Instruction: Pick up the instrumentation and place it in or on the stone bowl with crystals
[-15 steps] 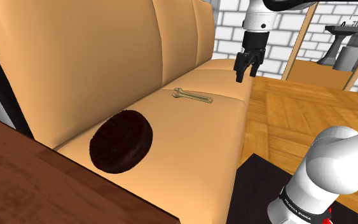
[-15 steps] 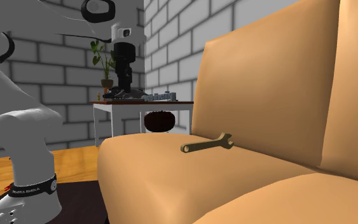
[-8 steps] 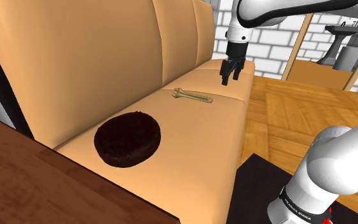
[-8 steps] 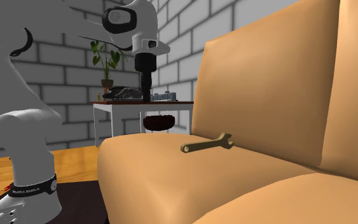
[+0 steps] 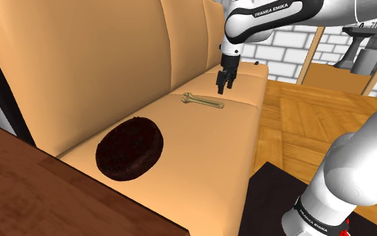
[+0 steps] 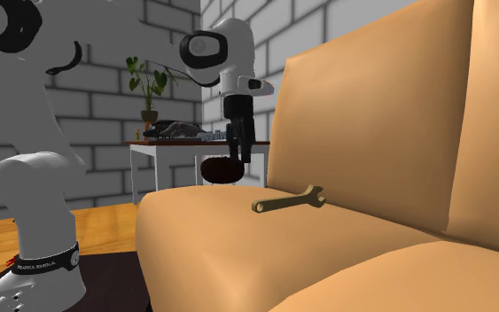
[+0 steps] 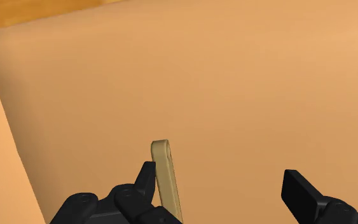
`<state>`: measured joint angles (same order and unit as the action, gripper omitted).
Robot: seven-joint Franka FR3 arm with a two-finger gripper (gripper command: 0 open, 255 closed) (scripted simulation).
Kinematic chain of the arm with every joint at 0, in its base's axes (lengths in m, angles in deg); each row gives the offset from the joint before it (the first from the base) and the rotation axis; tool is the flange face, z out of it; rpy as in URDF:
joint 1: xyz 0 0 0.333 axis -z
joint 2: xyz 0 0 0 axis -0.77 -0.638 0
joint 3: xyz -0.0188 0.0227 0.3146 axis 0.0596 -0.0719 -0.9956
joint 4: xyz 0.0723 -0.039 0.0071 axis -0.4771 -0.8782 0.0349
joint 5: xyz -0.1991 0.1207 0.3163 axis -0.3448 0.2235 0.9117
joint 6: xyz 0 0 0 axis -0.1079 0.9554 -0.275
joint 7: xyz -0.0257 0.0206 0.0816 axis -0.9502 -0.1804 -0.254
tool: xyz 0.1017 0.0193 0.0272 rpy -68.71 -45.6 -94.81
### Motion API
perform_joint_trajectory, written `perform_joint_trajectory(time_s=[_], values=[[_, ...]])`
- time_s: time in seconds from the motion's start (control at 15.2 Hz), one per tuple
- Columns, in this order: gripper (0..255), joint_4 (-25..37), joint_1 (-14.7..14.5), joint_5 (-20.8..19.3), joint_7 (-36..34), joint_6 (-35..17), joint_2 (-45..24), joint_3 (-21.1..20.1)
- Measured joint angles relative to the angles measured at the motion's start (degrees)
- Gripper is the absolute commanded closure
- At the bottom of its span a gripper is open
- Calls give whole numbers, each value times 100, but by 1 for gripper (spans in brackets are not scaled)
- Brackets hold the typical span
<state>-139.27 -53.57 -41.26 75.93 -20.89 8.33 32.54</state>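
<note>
Dark bowl (image 5: 130, 149) on sofa seat (image 5: 207, 141), shoulder view's left. Wrench (image 5: 203, 101) lies flat further right, well apart from bowl. Gripper (image 5: 223, 87) above wrench's right end, jaws wide apart, holding nothing. Risk: wrench sits beside one jaw, closing may flick it.

Wrist view: wrench (image 7: 163, 167) cut by bottom edge, one rounded end showing, rest behind one of fingers (image 7: 136, 191); both fingers cut by same edge.

Second exterior view: bowl (image 6: 214, 168) partly covered by gripper (image 6: 238, 159), underside just above sofa seat's edge; clutter (image 6: 185, 131) on side table (image 6: 163, 143) too small to name.

Shoulder view: bowl (image 5: 130, 149) inside uniformly dark, contents unreadable; arm base (image 5: 317, 214) cut at lower corner.
</note>
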Motion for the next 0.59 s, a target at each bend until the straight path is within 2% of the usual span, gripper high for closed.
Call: perform_joint_trajectory(time_s=[0.59], values=[[0, 1447, -30, 625, 1226, -518, -1984, 161]])
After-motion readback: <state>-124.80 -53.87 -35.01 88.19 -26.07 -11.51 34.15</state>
